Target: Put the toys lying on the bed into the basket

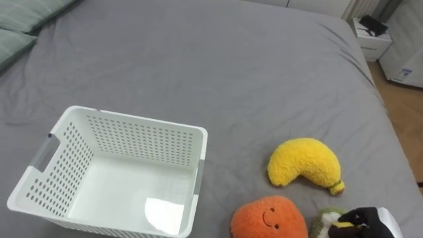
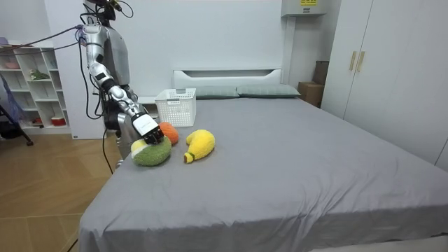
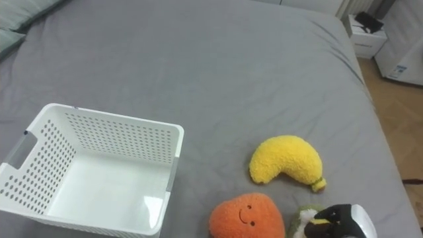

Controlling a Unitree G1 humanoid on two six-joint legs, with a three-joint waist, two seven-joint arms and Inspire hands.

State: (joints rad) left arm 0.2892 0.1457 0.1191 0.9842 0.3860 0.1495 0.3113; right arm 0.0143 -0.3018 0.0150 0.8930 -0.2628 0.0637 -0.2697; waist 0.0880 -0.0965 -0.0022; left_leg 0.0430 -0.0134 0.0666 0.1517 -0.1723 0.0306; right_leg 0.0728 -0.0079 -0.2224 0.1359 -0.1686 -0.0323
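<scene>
Room view: right hand point(image 2: 155, 135) on green toy point(image 2: 150, 156)

- Wide bed point(image 2: 294, 161), grey sheet; white headboard point(image 2: 227, 74), pale green pillows point(image 2: 266, 90) at its head.
- White wall point(image 2: 210, 35) behind; wood floor point(image 2: 42, 182).
- Cream wardrobe point(image 2: 392, 70) at room view's right, white shelf unit point(image 2: 31, 87) at its left.
- White nightstand point(image 1: 373, 39) beside bed.

A home bedroom: grey bed point(image 2: 280, 154), pillows point(image 2: 266, 90), white wardrobe point(image 2: 392, 70).
</scene>
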